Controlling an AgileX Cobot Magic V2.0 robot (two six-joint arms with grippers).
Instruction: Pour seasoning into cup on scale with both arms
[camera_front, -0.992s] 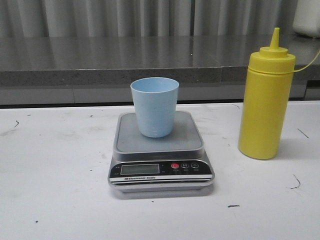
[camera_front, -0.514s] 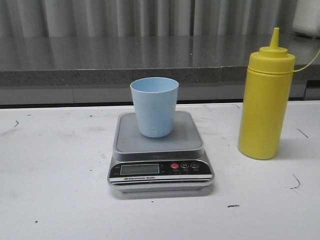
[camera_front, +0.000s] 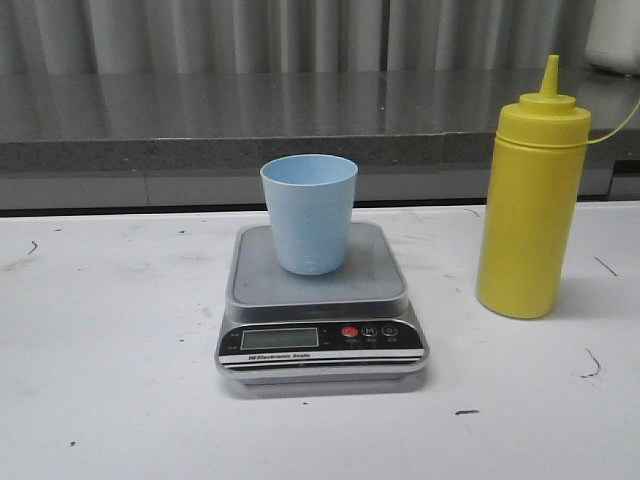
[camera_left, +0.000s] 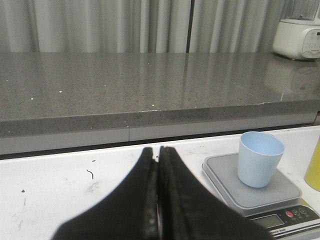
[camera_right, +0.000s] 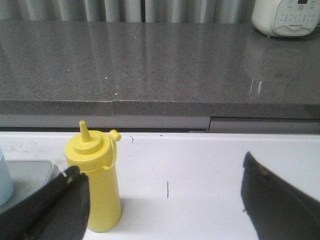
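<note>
Grey stone counter (camera_front: 220, 120) is backing the white table (camera_front: 110, 330); nothing is shifting since a second ago, so no grasp begun. Tall yellow plastic squeeze bottle (camera_front: 530, 200) is standing right of the flat silver-grey scale (camera_front: 320, 300) bearing the pale blue cup (camera_front: 309, 213). Left gripper (camera_left: 158, 165) is pressed closed and empty; right gripper (camera_right: 165, 200) is gaping wide.

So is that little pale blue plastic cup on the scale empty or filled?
Empty, it seems: the pale blue plastic cup stands upright on the silver-grey scale, and its visible inner wall is bare blue. Its bottom is hidden.
</note>
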